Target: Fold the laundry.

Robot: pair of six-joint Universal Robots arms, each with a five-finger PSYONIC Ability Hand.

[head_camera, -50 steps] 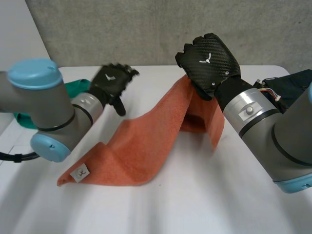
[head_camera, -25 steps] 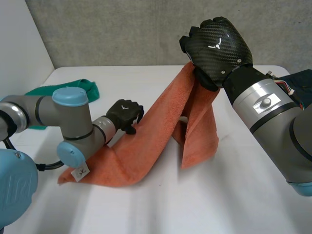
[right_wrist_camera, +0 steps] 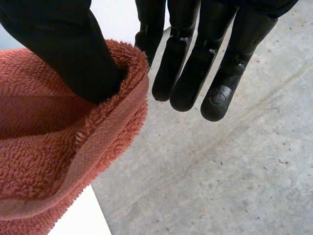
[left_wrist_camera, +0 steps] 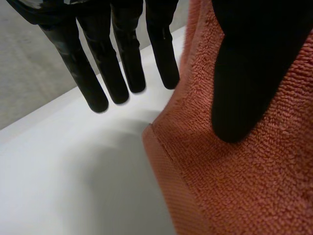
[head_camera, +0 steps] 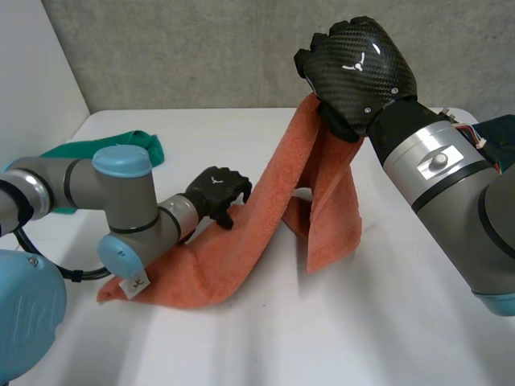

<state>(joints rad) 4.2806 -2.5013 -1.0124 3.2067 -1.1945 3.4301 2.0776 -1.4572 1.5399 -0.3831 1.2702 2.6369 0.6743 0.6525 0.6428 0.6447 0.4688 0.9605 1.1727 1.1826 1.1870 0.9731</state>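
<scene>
An orange towel [head_camera: 241, 249] runs from the table up to my right hand [head_camera: 358, 72], which holds its top edge high above the far middle of the table. In the right wrist view the thumb [right_wrist_camera: 63, 49] presses the towel's hem [right_wrist_camera: 98, 142] while the fingers [right_wrist_camera: 195, 63] reach straight past it. My left hand [head_camera: 216, 191] is at the towel's sloping left edge, low over the table. There the thumb [left_wrist_camera: 244, 73] lies on the towel [left_wrist_camera: 234, 186], and the straight fingers [left_wrist_camera: 122, 63] hang beyond its hem over the white table [left_wrist_camera: 73, 186].
A green cloth [head_camera: 121, 145] lies at the far left of the table [head_camera: 338, 330]. A dark garment [head_camera: 495, 137] sits at the right edge. A white label [head_camera: 135, 283] marks the towel's near left corner. The towel's free end hangs down in the middle.
My left hand has come down from the air onto the towel's left edge and slid slightly right. The right hand has raised the towel's top higher.
</scene>
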